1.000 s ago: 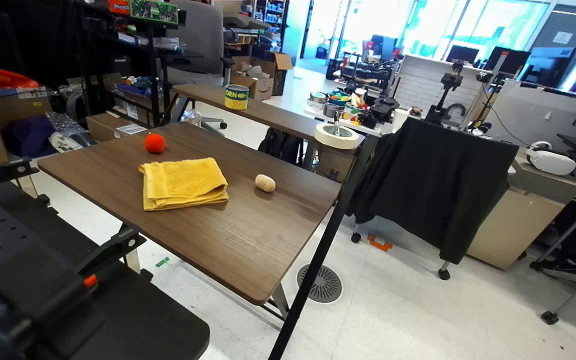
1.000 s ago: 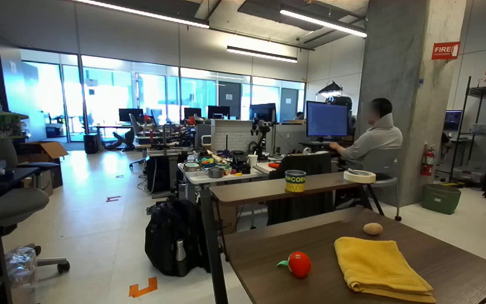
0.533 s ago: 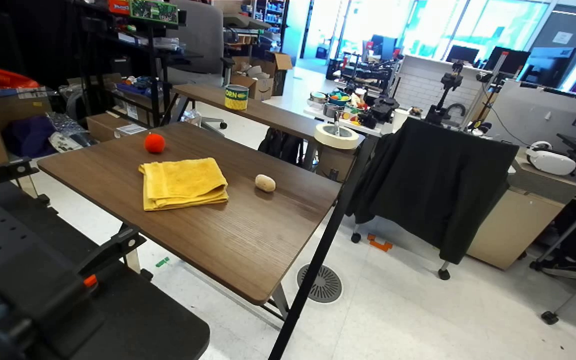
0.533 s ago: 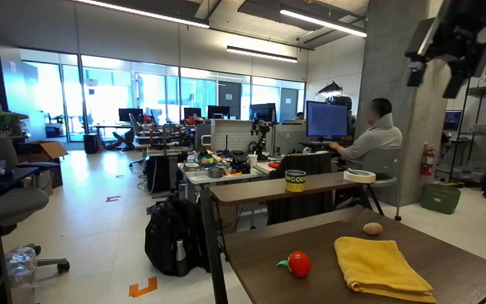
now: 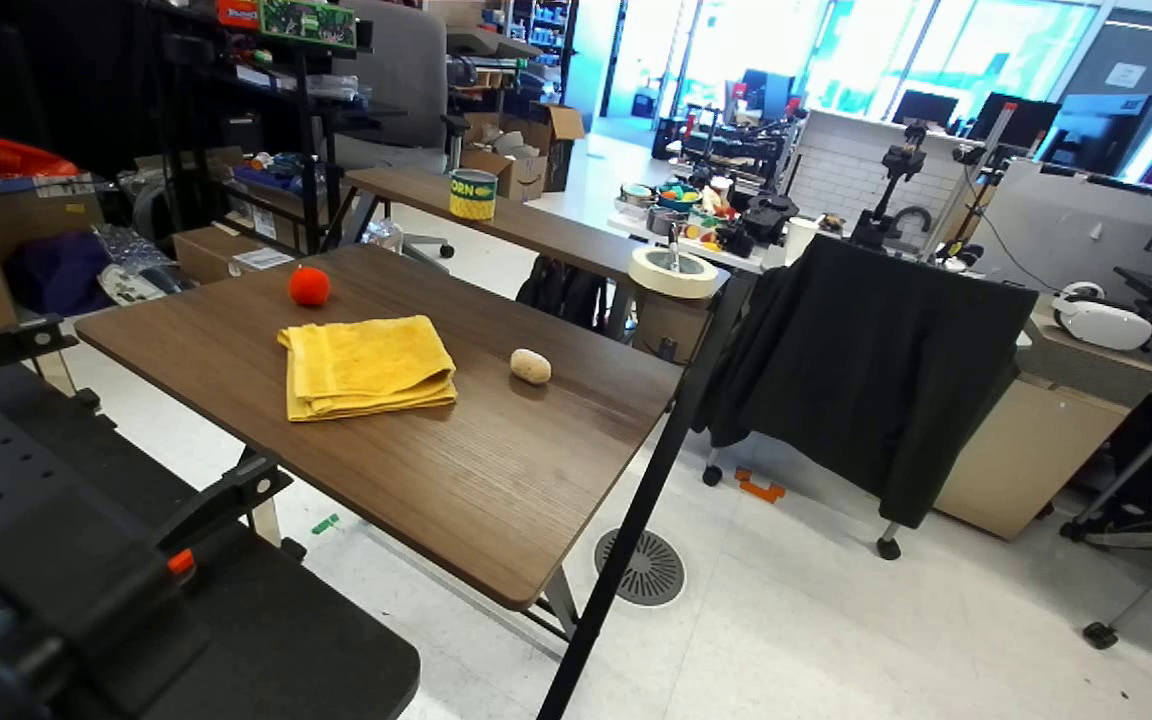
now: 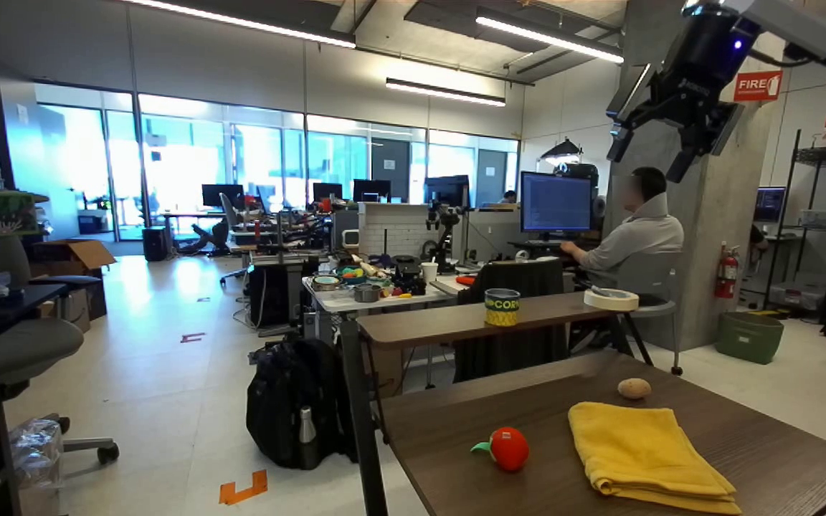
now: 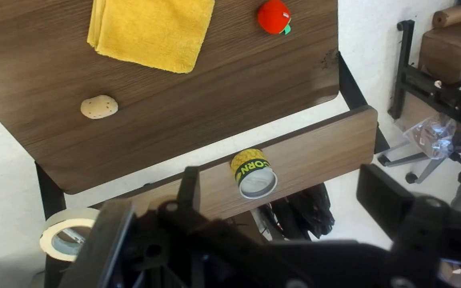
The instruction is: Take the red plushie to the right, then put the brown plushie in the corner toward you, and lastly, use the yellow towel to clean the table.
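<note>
Far left in an exterior view, well apart from the yellow towel (image 6: 649,459), a black backpack (image 6: 280,408) stands on the floor. Next along, there's the red plushie (image 6: 509,449)! It sits on the table (image 6: 542,401), left of the towel and clear of it, green leaf pointing away from the cloth. Almost level with it, the yellow tin (image 6: 502,315), CORN readable on its side, stands upright on the raised shelf (image 6: 420,327), beyond the towel. Then the roll of tape (image 6: 617,304), flat on that same shelf, also beyond the towel, something silvery in its ring, too small to name.

And here's the potato-shaped brown plushie (image 6: 634,388), on the table, just past the towel's far edge, a small gap between them; the wrist view picks out its dark specks. The towel itself: folded in layers, lying flat on the wood. Up high, well above the towel, hangs the gripper (image 6: 649,156), fingers (image 6: 682,163) spread wide, fully released! The pale arm (image 6: 800,32) runs off to its upper right. Last, beyond the towel and to its right, a red fire extinguisher (image 6: 727,274) and a green bin (image 6: 748,337).
</note>
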Controlling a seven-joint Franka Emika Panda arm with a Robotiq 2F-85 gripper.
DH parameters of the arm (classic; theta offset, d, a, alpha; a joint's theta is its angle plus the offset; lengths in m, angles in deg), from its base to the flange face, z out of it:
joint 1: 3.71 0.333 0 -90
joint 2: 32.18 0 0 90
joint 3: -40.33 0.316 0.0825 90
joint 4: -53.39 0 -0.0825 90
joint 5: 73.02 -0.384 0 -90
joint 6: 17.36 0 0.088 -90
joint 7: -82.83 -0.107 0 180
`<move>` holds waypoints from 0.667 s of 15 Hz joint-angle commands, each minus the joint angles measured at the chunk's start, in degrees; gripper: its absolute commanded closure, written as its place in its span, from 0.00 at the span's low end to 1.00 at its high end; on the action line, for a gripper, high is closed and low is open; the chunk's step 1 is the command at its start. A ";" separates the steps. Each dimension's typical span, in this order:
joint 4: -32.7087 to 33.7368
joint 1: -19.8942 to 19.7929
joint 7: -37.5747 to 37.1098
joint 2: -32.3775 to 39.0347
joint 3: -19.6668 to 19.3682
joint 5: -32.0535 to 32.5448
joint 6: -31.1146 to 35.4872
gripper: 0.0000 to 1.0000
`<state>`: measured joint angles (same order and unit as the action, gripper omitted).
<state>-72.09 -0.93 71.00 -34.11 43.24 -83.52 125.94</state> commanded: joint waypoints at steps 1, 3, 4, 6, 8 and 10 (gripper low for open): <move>0.16 -0.01 -0.03 -0.03 -0.01 0.03 -0.11 0.00; 0.26 -0.01 -0.04 -0.03 -0.01 0.03 -0.11 0.00; 0.27 -0.01 -0.05 -0.03 -0.01 0.03 -0.11 0.00; 2.55 -0.01 -0.65 3.87 -0.08 -1.55 -0.98 0.00; 6.37 0.55 1.55 9.49 0.47 -4.05 -2.67 0.00; 9.63 2.08 -4.34 16.07 1.59 -1.03 -2.29 0.00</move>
<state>-69.68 -0.60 71.14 -28.03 43.64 -85.58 124.92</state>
